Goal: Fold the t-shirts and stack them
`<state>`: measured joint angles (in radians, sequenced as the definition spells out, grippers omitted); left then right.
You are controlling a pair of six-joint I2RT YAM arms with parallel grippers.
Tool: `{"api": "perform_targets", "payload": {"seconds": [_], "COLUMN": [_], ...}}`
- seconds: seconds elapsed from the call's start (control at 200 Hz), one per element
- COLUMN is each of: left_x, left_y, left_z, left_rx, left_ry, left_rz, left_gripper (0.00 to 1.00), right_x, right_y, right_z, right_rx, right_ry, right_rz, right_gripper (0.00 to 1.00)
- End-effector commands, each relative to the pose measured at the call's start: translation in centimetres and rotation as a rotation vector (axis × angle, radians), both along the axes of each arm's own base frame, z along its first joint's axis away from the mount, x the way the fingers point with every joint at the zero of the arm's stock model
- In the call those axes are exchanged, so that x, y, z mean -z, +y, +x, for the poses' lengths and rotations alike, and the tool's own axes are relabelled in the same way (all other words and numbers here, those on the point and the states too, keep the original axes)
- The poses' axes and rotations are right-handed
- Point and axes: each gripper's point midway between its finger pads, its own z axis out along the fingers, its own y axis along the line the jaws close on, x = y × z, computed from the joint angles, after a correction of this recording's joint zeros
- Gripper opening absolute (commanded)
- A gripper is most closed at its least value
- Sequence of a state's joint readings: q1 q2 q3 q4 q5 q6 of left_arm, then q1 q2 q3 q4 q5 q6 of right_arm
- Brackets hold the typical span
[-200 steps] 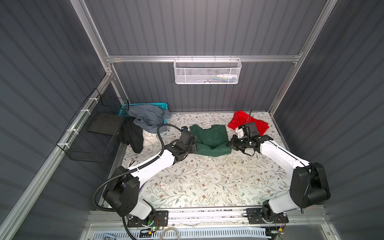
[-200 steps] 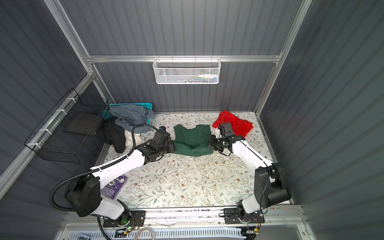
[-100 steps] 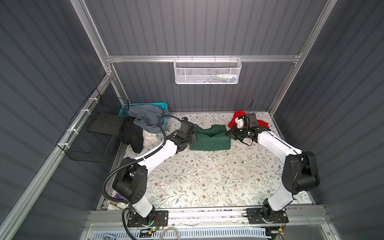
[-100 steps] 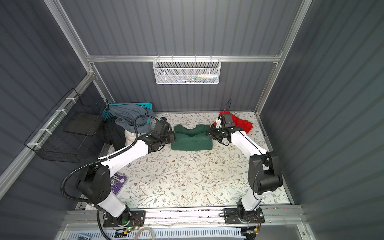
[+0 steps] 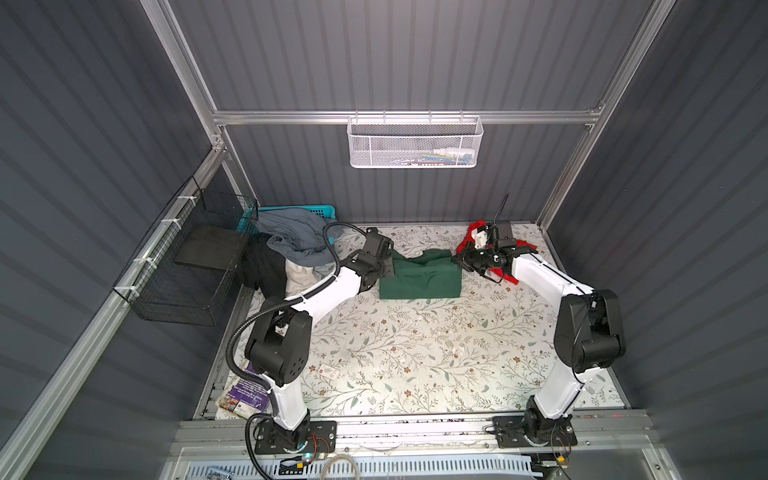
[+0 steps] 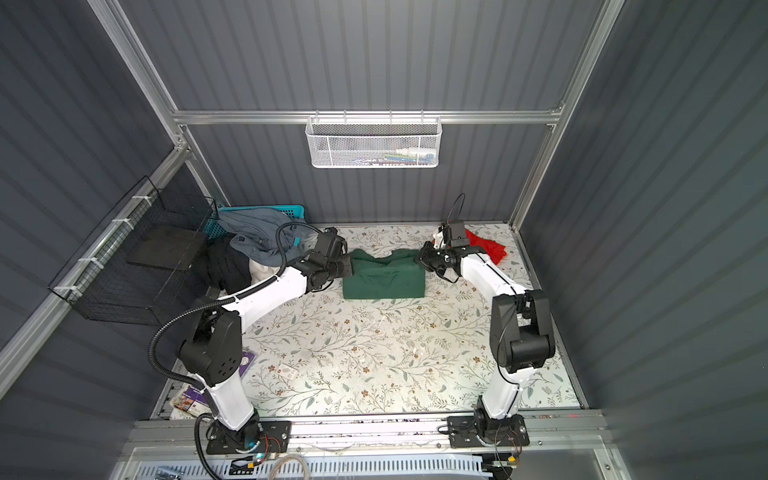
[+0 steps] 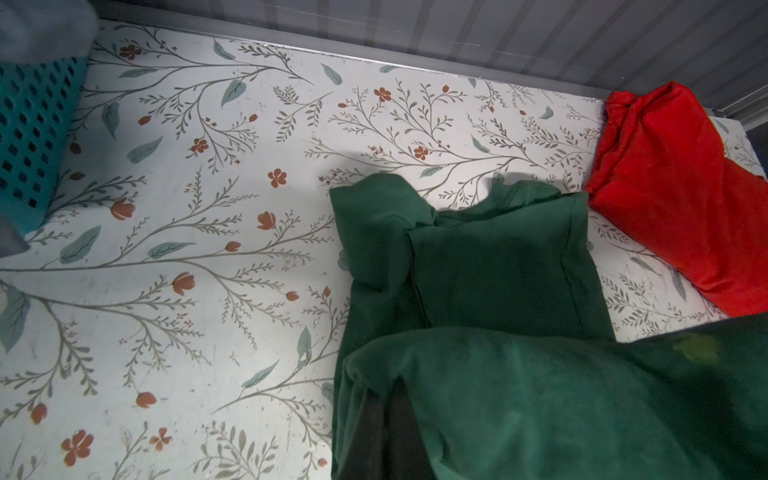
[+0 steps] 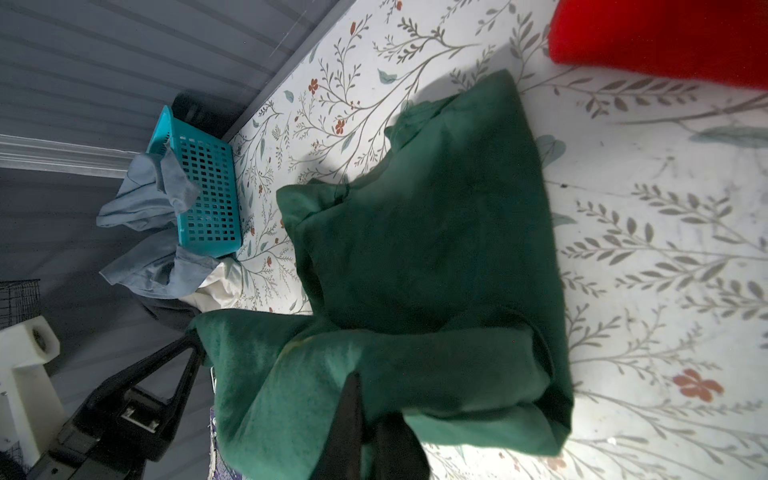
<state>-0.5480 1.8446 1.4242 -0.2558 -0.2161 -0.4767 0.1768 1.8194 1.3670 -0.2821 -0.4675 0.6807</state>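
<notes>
A dark green t-shirt (image 5: 419,278) (image 6: 382,278) lies folded into a rough rectangle at the back middle of the table. My left gripper (image 5: 390,266) (image 6: 348,266) is shut on its left far corner. In the left wrist view green cloth (image 7: 498,270) drapes over the dark fingers (image 7: 395,424). My right gripper (image 5: 459,259) (image 6: 422,255) is shut on the right far corner, and its fingers (image 8: 353,407) pinch a thick green fold (image 8: 436,232). A red t-shirt (image 6: 486,249) (image 7: 665,187) lies at the back right corner, partly behind the right arm.
A teal basket (image 5: 291,210) with a grey-blue garment (image 5: 291,237) spilling out stands at the back left, with black (image 5: 262,266) and white cloths beside it. A black wire basket (image 5: 187,257) hangs on the left wall. A white mesh basket (image 5: 415,141) hangs on the back wall.
Both grippers have carried the green shirt's edge toward the back wall. The shirt is now folded over into a shorter rectangle.
</notes>
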Motion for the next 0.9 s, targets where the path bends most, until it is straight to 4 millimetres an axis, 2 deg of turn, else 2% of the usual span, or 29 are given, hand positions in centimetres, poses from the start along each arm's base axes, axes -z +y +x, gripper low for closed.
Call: {"api": "perform_targets", "payload": {"seconds": [0.0,0.325,0.51,0.52,0.54,0.57,0.59,0.625,0.645,0.7,0.765,0.82,0.895], "left_x": [-0.1,2.7,3.3,3.2,3.2,3.2,3.2,3.1,2.9,2.3,0.9,-0.4,-1.7], "left_y": [-0.2,-0.5,-0.4,-0.4,-0.4,-0.5,-0.5,-0.3,0.0,0.9,1.9,2.2,2.3], "left_z": [1.1,3.5,4.8,4.9,5.0,5.3,5.4,5.7,5.8,6.1,6.1,6.0,5.6], "left_rx": [0.013,-0.002,-0.020,-0.020,-0.021,-0.017,-0.012,-0.019,-0.030,-0.063,-0.097,-0.101,-0.081], "left_ry": [0.002,0.054,0.056,0.054,0.055,0.055,0.059,0.065,0.067,0.060,0.019,-0.022,-0.056], "left_rz": [0.012,0.030,0.024,0.024,0.023,0.026,0.030,0.042,0.051,0.075,0.088,0.089,0.085], "left_gripper": [0.00,0.00,0.00,0.00,0.00,0.00,0.14,0.51,0.62,0.75,0.96,1.00,1.00], "right_x": [-0.1,1.4,2.1,2.3,2.4,2.4,2.2,2.3,2.1,1.5,0.5,-0.3,-1.3], "right_y": [-0.4,-0.4,-0.2,-0.2,-0.3,-0.3,-0.4,-0.6,-0.8,-1.3,-2.1,-2.8,-3.5], "right_z": [1.7,4.7,5.8,5.8,5.9,5.9,6.1,5.9,5.9,6.0,6.0,5.9,5.5], "right_rx": [0.017,0.017,0.002,0.001,-0.001,-0.005,-0.006,-0.007,-0.005,0.006,0.014,0.024,0.035], "right_ry": [-0.020,0.007,0.027,0.034,0.038,0.042,0.036,0.047,0.045,0.030,-0.003,-0.028,-0.054], "right_rz": [0.006,0.007,-0.003,-0.006,-0.010,-0.014,-0.016,-0.023,-0.027,-0.038,-0.062,-0.089,-0.122], "right_gripper": [0.00,0.00,0.00,0.01,0.11,0.30,0.44,0.63,0.70,0.84,0.92,0.97,0.97]}}
